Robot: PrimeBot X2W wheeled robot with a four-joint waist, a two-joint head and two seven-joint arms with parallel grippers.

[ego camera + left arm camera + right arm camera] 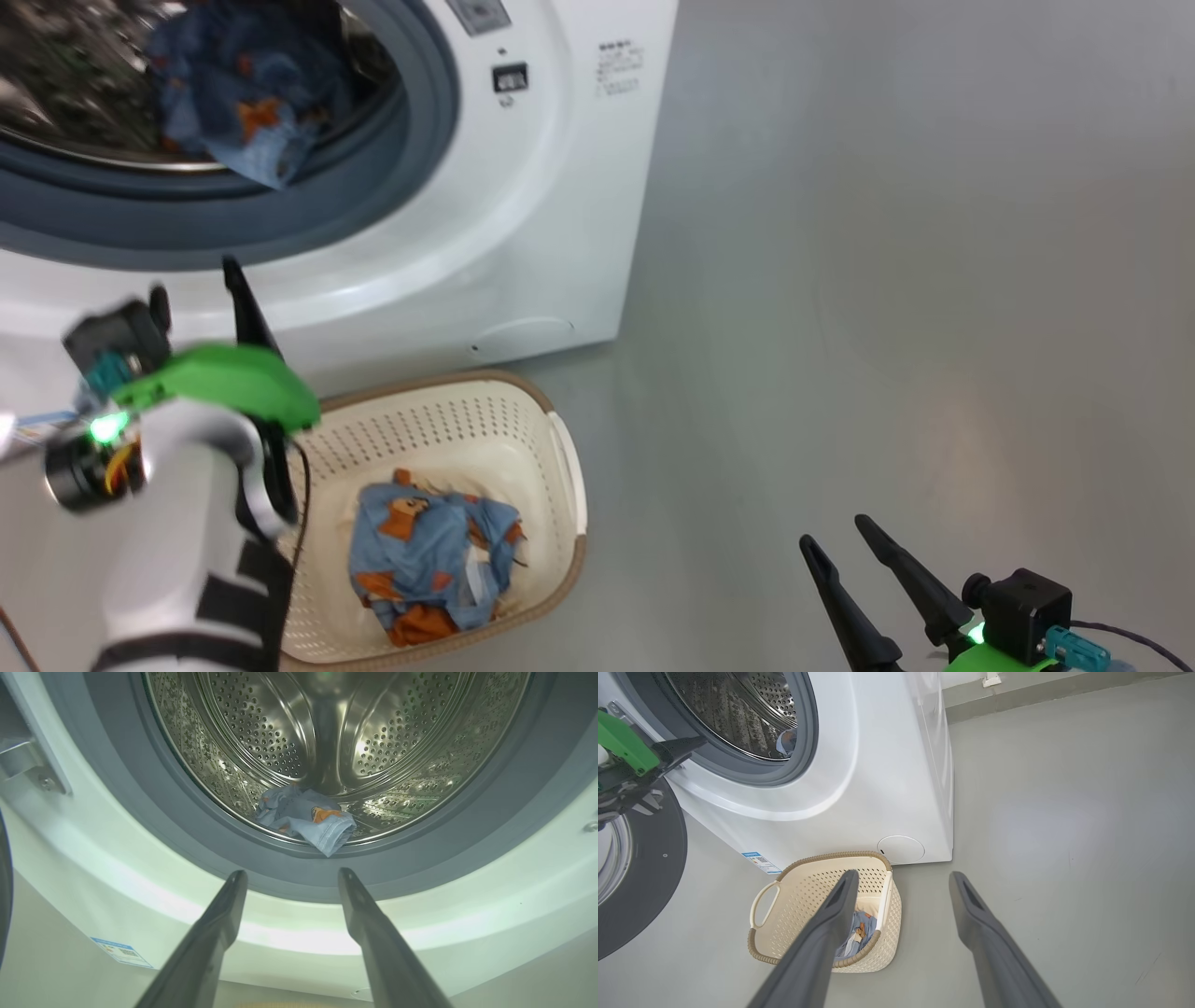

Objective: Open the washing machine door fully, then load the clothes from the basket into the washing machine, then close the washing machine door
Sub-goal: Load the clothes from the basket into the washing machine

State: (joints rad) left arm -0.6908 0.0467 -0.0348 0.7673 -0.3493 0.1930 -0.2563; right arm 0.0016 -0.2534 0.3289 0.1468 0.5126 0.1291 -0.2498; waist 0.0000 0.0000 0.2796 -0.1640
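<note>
The white washing machine (551,187) stands with its round black-ringed door (654,868) swung wide to the side. One piece of the light blue printed clothes (308,819) lies at the front lip of the steel drum. More clothes (429,555) lie in the cream basket (448,429) on the floor before the machine. My left gripper (233,280) hovers below the drum mouth, open and empty, pointing at the garment inside. At the lower right my right gripper (836,532) is open and empty, off to the basket's right. In the right wrist view its left finger crosses the basket (831,855).
A grey rubber gasket (187,830) rings the drum opening. There is a blue label (121,952) low on the machine's front and a round cover (901,849) near its bottom corner. Grey floor (887,327) stretches to the machine's right.
</note>
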